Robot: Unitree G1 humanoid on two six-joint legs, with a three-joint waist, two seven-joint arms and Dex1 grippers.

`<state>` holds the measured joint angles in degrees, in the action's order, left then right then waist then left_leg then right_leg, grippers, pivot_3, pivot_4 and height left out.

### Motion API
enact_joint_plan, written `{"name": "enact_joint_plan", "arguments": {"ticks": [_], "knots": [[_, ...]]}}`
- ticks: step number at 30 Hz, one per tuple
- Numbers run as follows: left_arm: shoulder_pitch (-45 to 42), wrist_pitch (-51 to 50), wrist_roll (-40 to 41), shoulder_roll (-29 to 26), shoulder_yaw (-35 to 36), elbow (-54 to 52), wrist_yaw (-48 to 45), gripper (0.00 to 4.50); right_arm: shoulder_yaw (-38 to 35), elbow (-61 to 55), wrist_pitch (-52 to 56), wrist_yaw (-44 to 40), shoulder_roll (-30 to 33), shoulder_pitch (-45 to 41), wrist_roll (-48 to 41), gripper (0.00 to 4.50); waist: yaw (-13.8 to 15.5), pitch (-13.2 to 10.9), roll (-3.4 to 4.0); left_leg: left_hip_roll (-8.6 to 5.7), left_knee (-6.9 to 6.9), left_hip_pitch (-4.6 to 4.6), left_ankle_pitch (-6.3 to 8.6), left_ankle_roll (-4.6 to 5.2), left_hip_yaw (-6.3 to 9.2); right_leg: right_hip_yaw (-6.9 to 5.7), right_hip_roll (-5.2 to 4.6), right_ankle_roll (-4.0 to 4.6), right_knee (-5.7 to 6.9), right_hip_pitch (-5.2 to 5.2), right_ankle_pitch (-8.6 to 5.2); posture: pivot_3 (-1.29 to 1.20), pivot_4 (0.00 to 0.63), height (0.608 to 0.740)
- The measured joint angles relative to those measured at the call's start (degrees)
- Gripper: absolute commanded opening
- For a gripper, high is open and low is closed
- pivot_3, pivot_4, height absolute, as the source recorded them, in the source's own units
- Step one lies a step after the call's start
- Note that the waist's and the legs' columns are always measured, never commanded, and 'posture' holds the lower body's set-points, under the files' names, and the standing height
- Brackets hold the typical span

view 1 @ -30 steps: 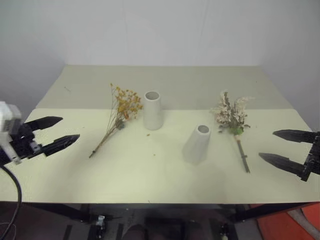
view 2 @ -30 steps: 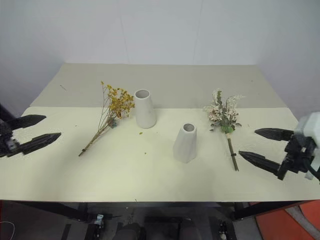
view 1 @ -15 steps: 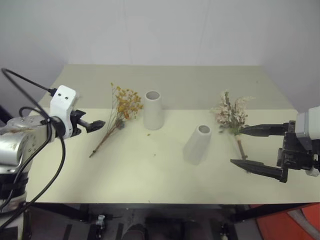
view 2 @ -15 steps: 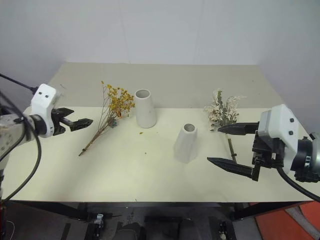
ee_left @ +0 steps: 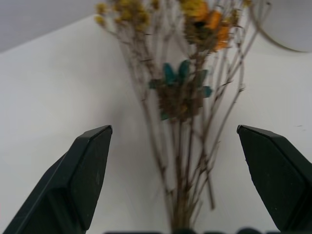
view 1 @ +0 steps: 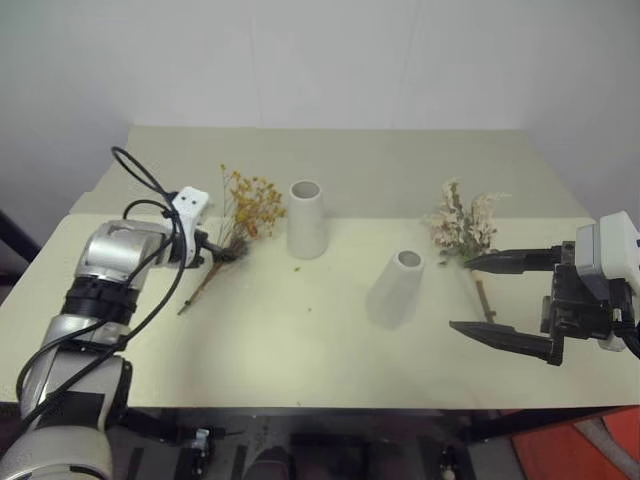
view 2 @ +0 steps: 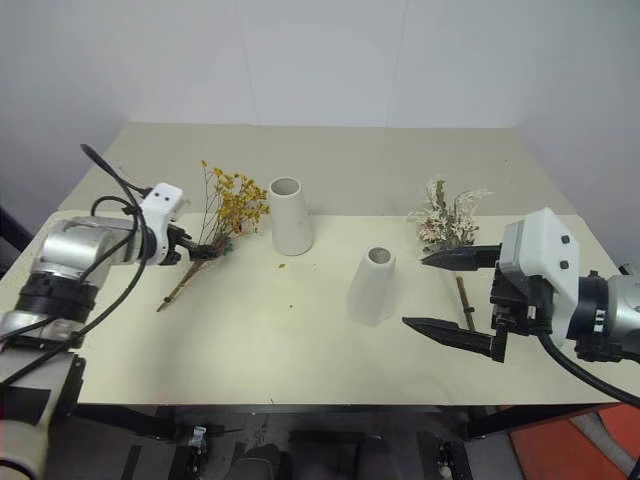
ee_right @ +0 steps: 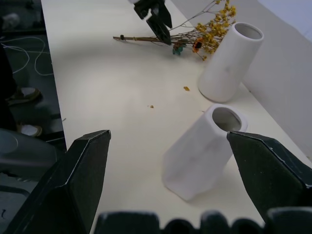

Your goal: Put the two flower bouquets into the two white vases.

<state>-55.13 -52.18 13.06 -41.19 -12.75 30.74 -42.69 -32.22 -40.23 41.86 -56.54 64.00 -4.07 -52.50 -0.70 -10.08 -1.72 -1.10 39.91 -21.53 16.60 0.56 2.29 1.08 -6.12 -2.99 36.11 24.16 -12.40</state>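
now yellow bouquet (ee_left: 183,97) between left gripper (ee_left: 185,170) fingers.

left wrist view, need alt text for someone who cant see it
The left gripper hangs open over the yellow-orange bouquet, a black finger on either side of its thin brown stems on the pale table. A white vase edges one corner.

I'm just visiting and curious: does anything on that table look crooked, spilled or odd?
The nearer white vase stands straight, and so does the other vase. A few tiny orange crumbs lie on the table near the yellow flowers.
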Motion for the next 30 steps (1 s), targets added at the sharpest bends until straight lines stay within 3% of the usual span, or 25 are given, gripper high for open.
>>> {"name": "enact_joint_plan", "arguments": {"ticks": [5, 7, 21, 30], "knots": [[-2.90, 0.01, -4.05, 1.25, -2.61, 5.36, -3.10, 4.47, -0.05, -0.47, 0.03, 0.41, 0.00, 0.20, -0.58, 4.50, 0.03, -0.01, -0.02, -0.01, 0.03, -0.01, 0.00, 0.00, 0.01, -0.01, 0.00, -0.01, 0.02, -0.01, 0.00, 0.00, 0.150, 0.740], [-3.19, 1.01, -5.64, 2.29, -2.96, 8.26, -3.25, 4.10, -0.04, -0.72, 0.03, 0.54, 0.00, 0.26, -0.59, 4.50, 0.03, -0.01, -0.02, -0.01, 0.04, -0.01, 0.00, 0.00, 0.02, -0.01, 0.00, -0.01, 0.02, -0.01, 0.01, 0.00, 0.150, 0.740], [-5.04, 4.67, -10.84, 4.85, -2.79, 13.58, -5.56, 0.03, -0.03, -1.30, 0.03, 1.72, 0.00, 0.38, -0.64, 4.50, 0.08, -0.02, -0.03, -0.03, 0.16, -0.10, 0.00, 0.00, 0.14, -0.11, -0.03, -0.03, 0.05, -0.02, 0.01, 0.00, 0.150, 0.740], [-4.95, 4.94, -12.24, 4.23, 2.00, 10.04, -0.50, 0.03, -0.05, -1.33, 0.03, 1.82, 0.00, 0.83, -0.58, 4.50, 0.02, -0.02, -0.04, -0.03, 0.20, -0.25, 0.00, 0.00, 0.34, -0.15, -0.03, -0.04, 0.06, 0.10, 0.02, 0.00, 0.150, 0.740]]}}
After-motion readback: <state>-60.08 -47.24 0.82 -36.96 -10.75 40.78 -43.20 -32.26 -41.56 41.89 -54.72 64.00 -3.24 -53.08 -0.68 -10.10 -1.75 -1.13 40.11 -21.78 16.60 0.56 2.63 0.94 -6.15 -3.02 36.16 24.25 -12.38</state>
